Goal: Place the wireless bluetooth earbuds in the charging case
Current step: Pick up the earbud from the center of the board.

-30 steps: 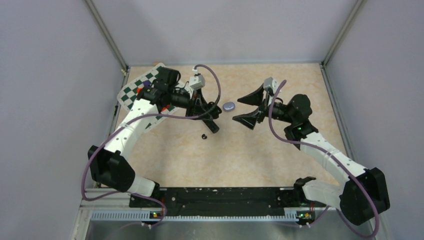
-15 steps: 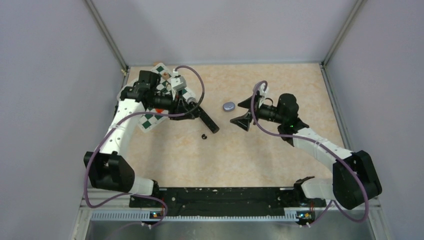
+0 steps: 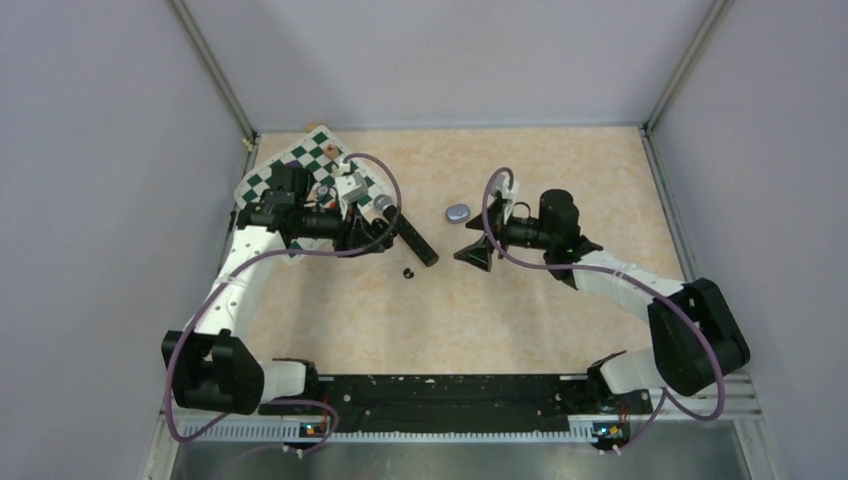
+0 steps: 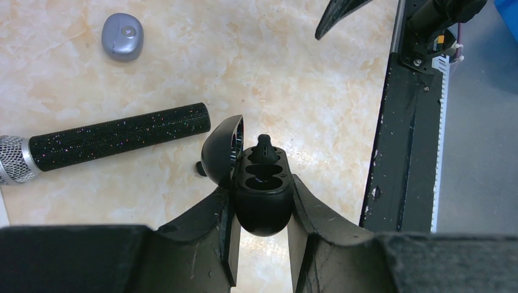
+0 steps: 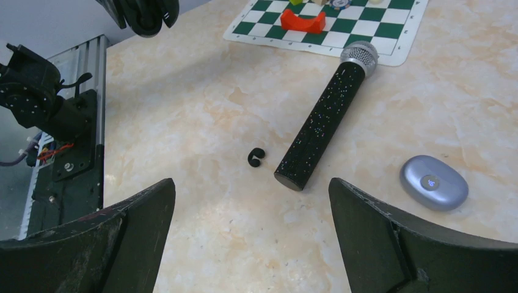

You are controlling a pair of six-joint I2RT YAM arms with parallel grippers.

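Observation:
My left gripper [image 4: 261, 213] is shut on a black charging case [image 4: 262, 186] whose lid [image 4: 220, 152] hangs open to the left. One black earbud [image 4: 264, 144] pokes up at the case's far end. Both sockets nearer me look dark and hollow. A second black earbud [image 5: 256, 157] lies loose on the table [image 3: 408, 272], just off the butt of the microphone. My right gripper [image 5: 250, 189] hangs open above the table, a short way to the right of that loose bud, with nothing between its fingers.
A black glitter microphone [image 5: 321, 125] with a silver head lies diagonally beside the loose bud. A closed grey-purple case [image 5: 434, 182] rests to its right. A green chessboard [image 3: 300, 160] with a red piece [image 5: 302, 20] sits far left. The black base rail [image 4: 403, 152] borders the near edge.
The left arm drew back to the left with the case still gripped. The right arm swung in and down toward the loose bud, its jaws spreading a little wider.

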